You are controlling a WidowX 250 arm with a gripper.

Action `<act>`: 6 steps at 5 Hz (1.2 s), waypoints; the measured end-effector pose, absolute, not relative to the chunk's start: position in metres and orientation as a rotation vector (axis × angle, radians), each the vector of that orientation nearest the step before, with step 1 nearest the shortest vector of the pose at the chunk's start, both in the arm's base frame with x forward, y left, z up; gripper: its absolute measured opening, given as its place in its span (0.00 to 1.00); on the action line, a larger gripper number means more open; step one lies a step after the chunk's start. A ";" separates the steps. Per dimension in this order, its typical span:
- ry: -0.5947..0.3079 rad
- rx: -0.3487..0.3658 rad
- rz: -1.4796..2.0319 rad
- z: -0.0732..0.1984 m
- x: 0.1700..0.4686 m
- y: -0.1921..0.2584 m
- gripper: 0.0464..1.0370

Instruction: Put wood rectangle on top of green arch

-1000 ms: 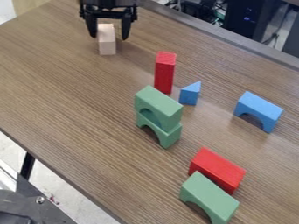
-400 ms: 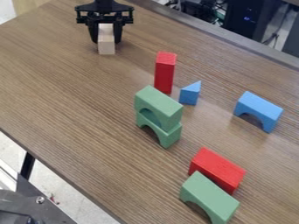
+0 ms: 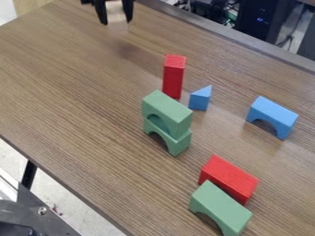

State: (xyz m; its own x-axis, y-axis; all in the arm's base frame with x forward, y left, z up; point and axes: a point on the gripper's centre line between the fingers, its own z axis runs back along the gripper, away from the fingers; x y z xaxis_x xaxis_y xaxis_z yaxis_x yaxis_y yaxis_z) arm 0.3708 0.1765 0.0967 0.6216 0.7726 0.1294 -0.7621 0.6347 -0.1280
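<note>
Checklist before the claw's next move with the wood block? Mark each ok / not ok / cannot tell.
1. Wood block held in claw: ok
2. Block off table: ok
3. Block over a green arch: not ok, beyond them at the far side
4. Target arch settled: cannot tell, two in a stack, plus a lone arch
5. Stack's top free: ok
6. Path to stack misses upright red block: cannot tell, it stands close behind
</note>
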 end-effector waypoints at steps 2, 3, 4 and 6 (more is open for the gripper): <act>-0.238 -0.085 1.089 0.164 0.345 0.144 0.54; -0.236 -0.096 1.201 0.177 0.326 0.121 0.54; -0.220 -0.091 1.305 0.181 0.309 0.100 0.54; -0.243 -0.125 1.406 0.182 0.287 0.065 0.54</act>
State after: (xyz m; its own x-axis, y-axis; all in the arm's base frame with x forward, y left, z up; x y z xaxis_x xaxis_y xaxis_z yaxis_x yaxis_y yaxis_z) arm 0.2867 0.0648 0.1817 0.1449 0.9849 0.0946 -0.9593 0.1633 -0.2303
